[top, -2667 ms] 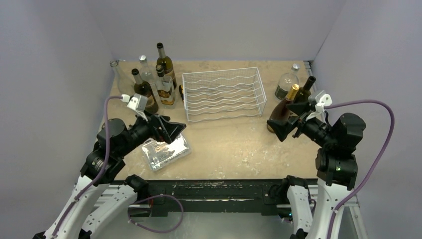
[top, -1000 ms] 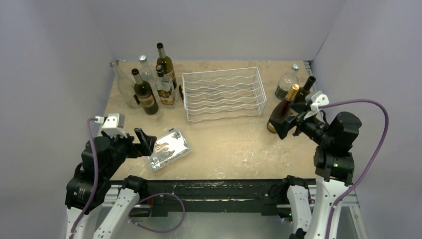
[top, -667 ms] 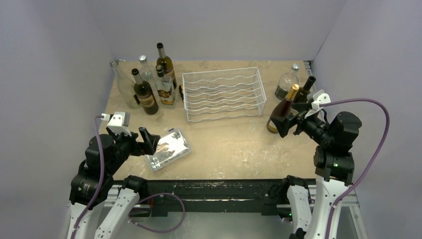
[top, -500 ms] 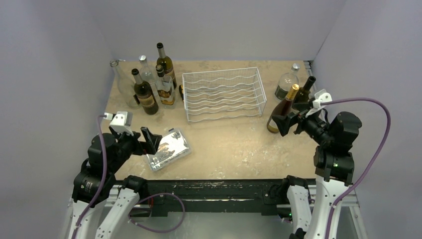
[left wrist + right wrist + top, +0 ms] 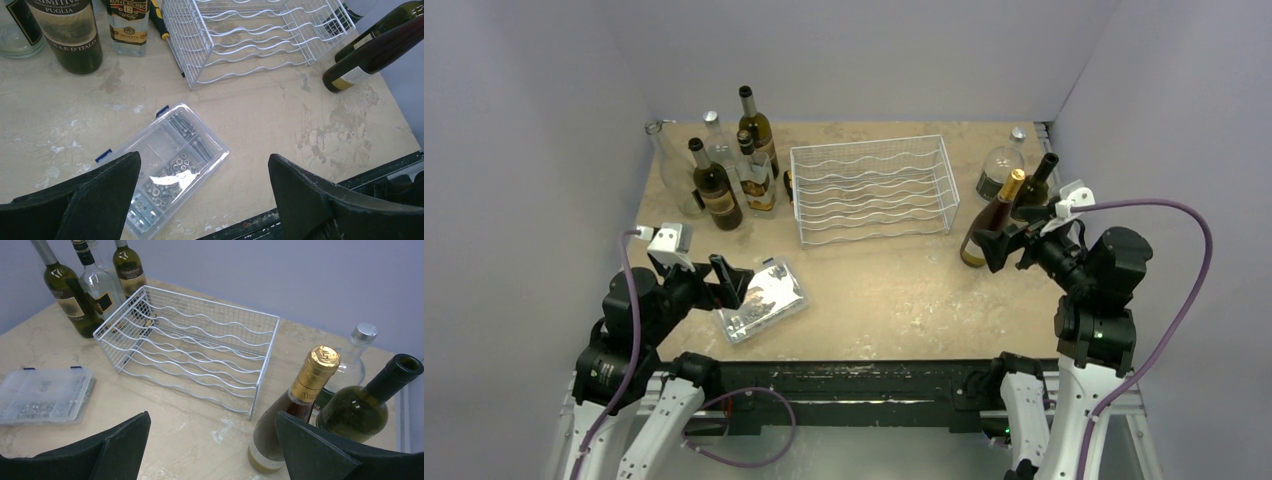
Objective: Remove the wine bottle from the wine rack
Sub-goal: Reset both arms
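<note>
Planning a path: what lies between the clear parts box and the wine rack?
Nothing: bare table between parts box and wine rack, seen in the left wrist view.

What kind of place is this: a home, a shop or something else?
Probably a robot test cell in a lab: a left arm and right arm mounted at a worn table, plain grey walls around it, a wire wine rack.
</note>
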Controlling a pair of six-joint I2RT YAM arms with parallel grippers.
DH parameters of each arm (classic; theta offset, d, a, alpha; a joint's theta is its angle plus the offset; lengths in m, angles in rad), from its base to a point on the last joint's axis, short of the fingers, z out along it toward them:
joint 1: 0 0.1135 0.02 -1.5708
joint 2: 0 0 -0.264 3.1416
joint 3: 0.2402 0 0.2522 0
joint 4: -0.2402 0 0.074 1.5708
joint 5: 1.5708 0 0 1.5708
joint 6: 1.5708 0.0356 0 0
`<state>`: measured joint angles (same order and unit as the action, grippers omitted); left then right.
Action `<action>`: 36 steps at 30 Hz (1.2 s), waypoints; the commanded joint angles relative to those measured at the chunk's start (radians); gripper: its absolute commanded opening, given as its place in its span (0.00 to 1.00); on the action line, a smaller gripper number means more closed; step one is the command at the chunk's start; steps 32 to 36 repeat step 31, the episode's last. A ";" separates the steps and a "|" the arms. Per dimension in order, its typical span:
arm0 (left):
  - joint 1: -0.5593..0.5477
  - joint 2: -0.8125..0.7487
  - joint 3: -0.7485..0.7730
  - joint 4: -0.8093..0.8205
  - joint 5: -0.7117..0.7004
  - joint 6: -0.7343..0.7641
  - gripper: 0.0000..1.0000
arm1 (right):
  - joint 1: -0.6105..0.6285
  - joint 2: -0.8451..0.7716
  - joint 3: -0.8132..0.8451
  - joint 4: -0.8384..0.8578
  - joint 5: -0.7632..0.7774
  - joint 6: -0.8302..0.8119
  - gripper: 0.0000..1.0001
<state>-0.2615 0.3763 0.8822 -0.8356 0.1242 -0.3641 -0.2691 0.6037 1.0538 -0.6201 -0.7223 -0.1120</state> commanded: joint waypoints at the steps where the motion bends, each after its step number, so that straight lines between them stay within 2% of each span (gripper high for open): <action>1: 0.007 -0.010 -0.009 0.027 0.001 -0.009 1.00 | -0.003 -0.011 -0.009 0.022 0.022 0.000 0.99; 36: 0.007 -0.036 -0.002 -0.012 -0.020 -0.006 1.00 | -0.002 -0.025 -0.032 0.026 0.084 -0.020 0.99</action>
